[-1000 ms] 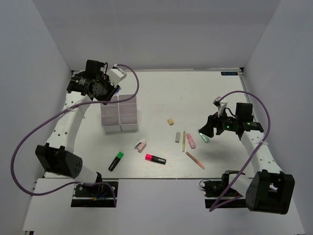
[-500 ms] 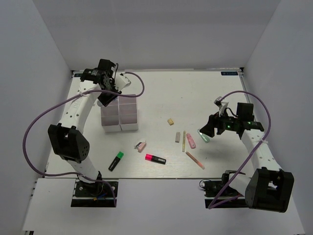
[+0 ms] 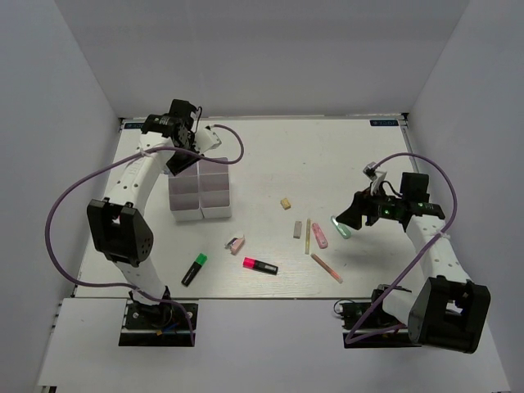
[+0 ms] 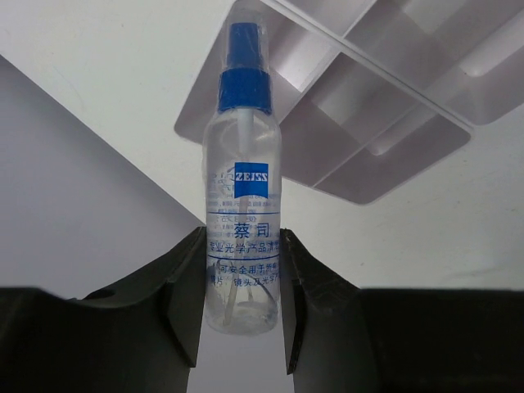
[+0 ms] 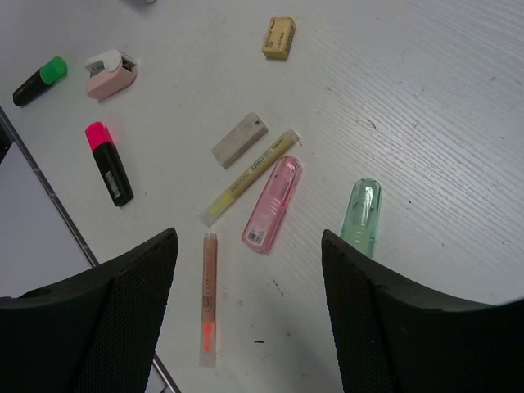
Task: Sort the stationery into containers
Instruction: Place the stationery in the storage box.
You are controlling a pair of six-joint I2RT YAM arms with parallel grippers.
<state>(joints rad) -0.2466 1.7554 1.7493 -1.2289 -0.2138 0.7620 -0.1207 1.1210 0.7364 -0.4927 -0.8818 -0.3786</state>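
Bottle (image 4: 242, 164) pinched in left gripper (image 4: 242, 246), cap over tray (image 4: 393, 106) corner; right gripper (image 5: 248, 241) wide abv table (image 5: 409, 82).

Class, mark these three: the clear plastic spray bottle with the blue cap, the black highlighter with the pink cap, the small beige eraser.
Clear blue-capped spray bottle (image 4: 243, 184): left wrist view, on its label.
Pink-capped highlighter (image 5: 110, 168): right wrist view, black barrel.
Beige eraser (image 5: 278, 38): right wrist view, top face.

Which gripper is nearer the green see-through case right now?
Right. The right gripper hangs open close above the green case. The left gripper is far across the table at the divided tray's far end, fingers shut on the spray bottle.
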